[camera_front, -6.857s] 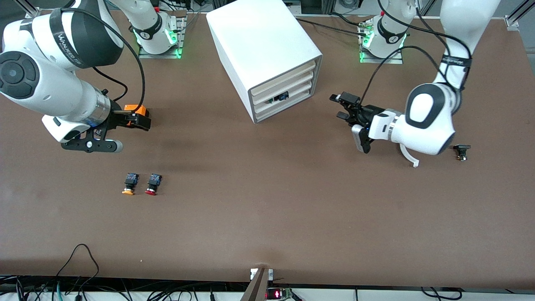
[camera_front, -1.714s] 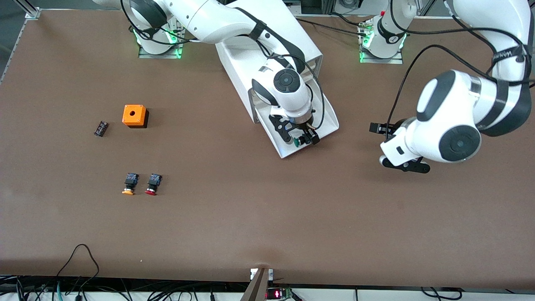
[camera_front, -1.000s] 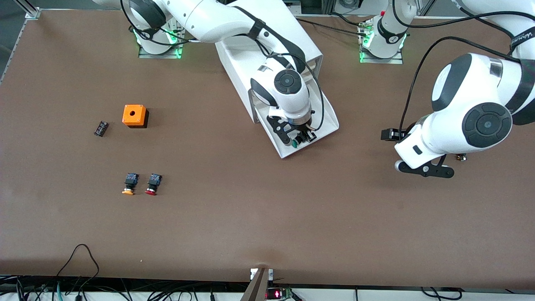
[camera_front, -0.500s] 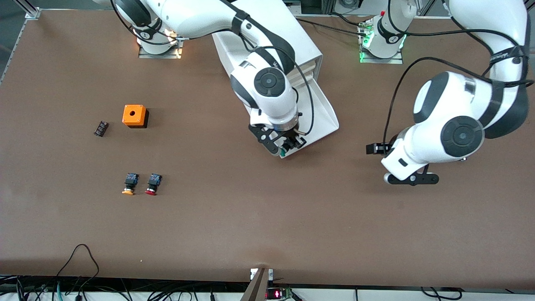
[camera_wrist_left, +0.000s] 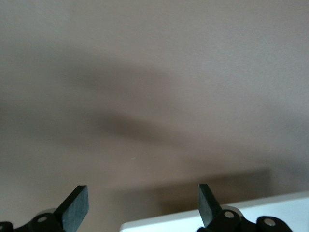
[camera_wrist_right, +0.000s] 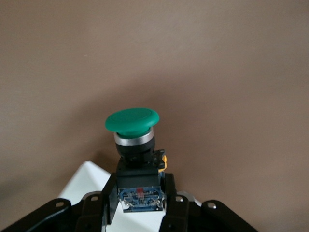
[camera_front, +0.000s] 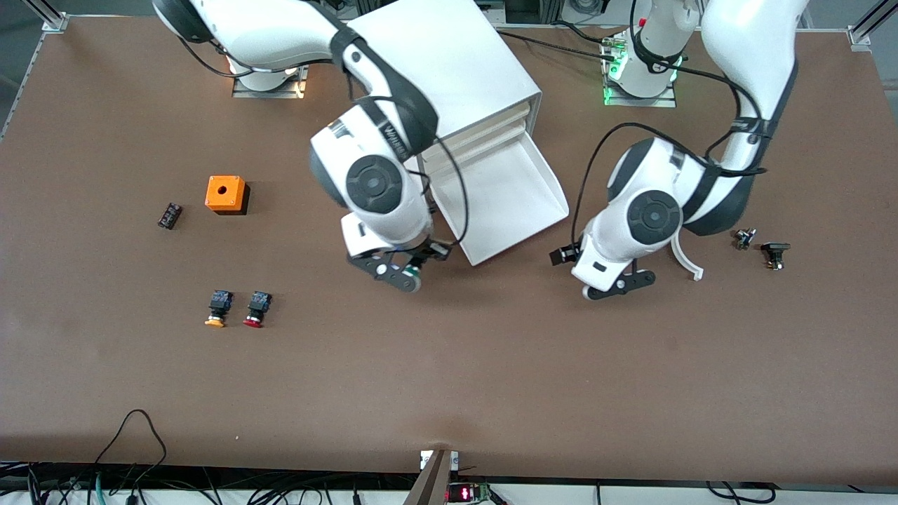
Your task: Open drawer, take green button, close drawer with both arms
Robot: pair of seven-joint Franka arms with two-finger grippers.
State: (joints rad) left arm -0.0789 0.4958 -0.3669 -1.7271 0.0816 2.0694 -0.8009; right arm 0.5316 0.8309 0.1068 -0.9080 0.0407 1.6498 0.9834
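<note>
Right gripper [camera_front: 414, 266] clamps green button [camera_wrist_right: 133, 121] over mid-bench beside open drawer [camera_front: 501, 200]. Left gripper [camera_wrist_left: 142, 203] open, empty.

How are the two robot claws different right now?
The right claw is shut on the green button; the left claw is open and empty. The right claw hangs over bare table beside the open drawer; the left claw is by the drawer's front corner. Both are black with two fingers.
</note>
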